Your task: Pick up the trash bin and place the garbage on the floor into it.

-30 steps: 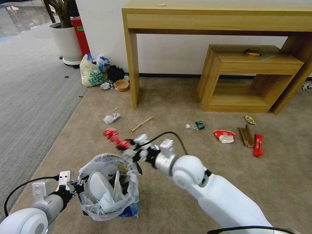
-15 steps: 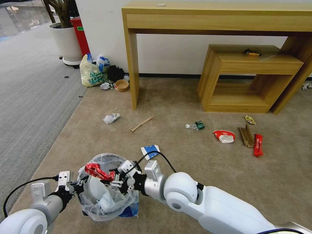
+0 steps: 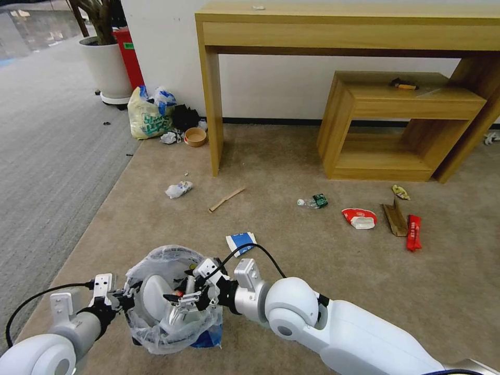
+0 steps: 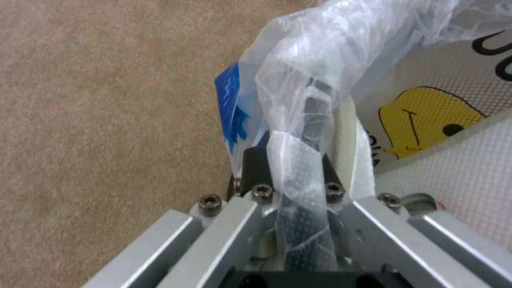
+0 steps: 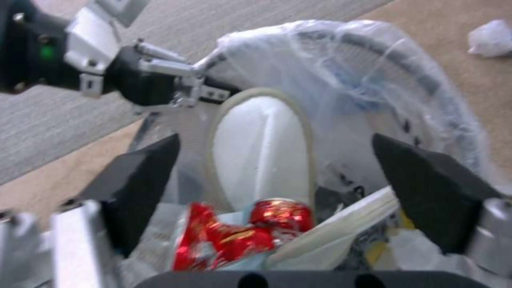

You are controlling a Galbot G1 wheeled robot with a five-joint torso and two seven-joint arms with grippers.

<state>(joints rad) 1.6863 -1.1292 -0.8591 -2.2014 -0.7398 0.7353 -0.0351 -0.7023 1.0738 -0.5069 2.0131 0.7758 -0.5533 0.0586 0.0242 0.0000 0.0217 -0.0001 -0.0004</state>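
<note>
The trash bin point(image 3: 174, 299) sits at the lower left of the head view, a small round black bin lined with a crinkly whitish bag with blue print, held just above the beige floor point(image 3: 291, 156). Inside it lie a white slipper point(image 5: 261, 148), the crushed red can point(image 5: 235, 236) resting loose at the slipper's near end, and pale flat litter beside them; in the left wrist view a sheet with a yellow cartoon print point(image 4: 427, 120) shows through the liner. The right gripper point(image 3: 185, 302) hangs over the bin's mouth with its two dark fingers point(image 5: 144, 180) spread wide apart, one to each side of the can and touching nothing, the can lying free between and below them. The left gripper point(image 3: 122, 297) is clenched on the bin's rim at the bin's left side, its black pads point(image 4: 256, 168) pinching the rim and a fold of the plastic liner between them. Outward from the bin, a blue-white paper cup point(image 3: 240, 242) lies flattened on the carpet just above the right arm, in the lower centre. Farther up are a crumpled white wad point(image 3: 178, 189) and a wooden stick point(image 3: 226, 199), centre left. To the right of centre lie a plastic bottle point(image 3: 312, 201), a red-white bowl point(image 3: 359, 217), a piece of cardboard point(image 3: 395, 217) and a red wrapper point(image 3: 414, 232), all near one another in front of the low wooden shelf point(image 3: 401, 125). At the upper left a yellowish shopping bag point(image 3: 147, 119) leans by the tall wooden table point(image 3: 338, 31).
</note>
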